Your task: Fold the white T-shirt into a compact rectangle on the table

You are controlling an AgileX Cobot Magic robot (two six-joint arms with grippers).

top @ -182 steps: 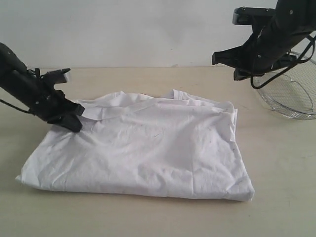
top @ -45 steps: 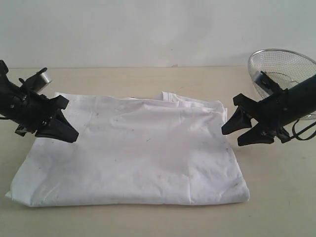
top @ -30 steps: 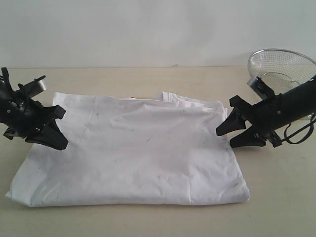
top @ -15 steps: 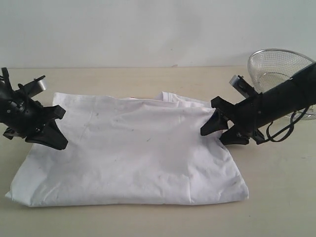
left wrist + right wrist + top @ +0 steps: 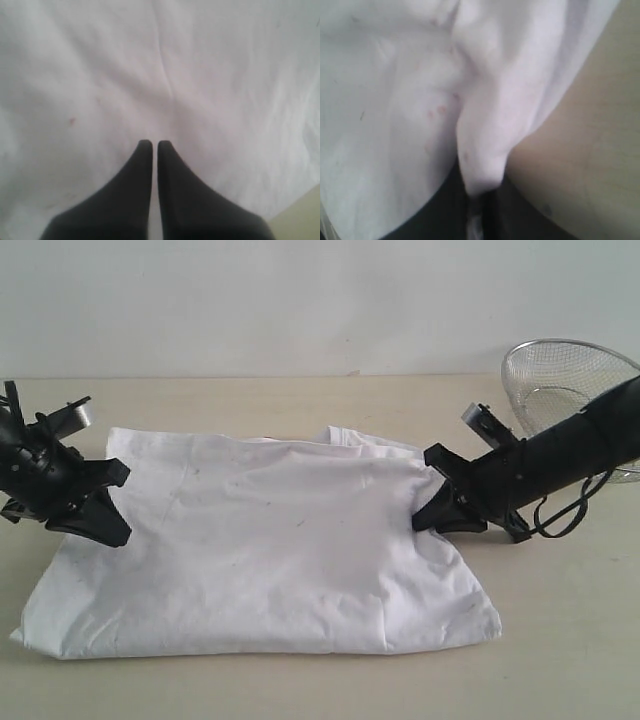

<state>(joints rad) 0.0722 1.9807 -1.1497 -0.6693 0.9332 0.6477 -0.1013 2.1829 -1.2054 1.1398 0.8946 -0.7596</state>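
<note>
Fingers (image 5: 135, 190) of our left gripper (image 5: 151, 146) are pressed together, with only a thin slit between the two dark tips. They hover a little above the left part of the white T-shirt (image 5: 270, 540). No cloth is caught in that slit. Our right gripper (image 5: 425, 518) is clenched on the shirt's right edge. In the right wrist view a rounded fold of white fabric runs down between its dark fingers (image 5: 442, 215) and is pinched there. In the exterior view the cloth puckers toward that grip.

We see the shirt lying across the middle of the table (image 5: 560, 620), spread as a wide, roughly four-sided shape with its long sides running left to right. Its near edge lies close to the near edge of the view. A small raised fold shows along its far edge. The fabric is wrinkled and carries faint dark specks.

We work on a pale beige tabletop, matte with a faint grain, and bare table shows on every side of the shirt. A plain off-white wall (image 5: 300, 300) closes the scene behind the table's far edge. A round wire-mesh basket (image 5: 560, 375) sits at the far right, tipped up on its side, and our right arm crosses in front of it.
</note>
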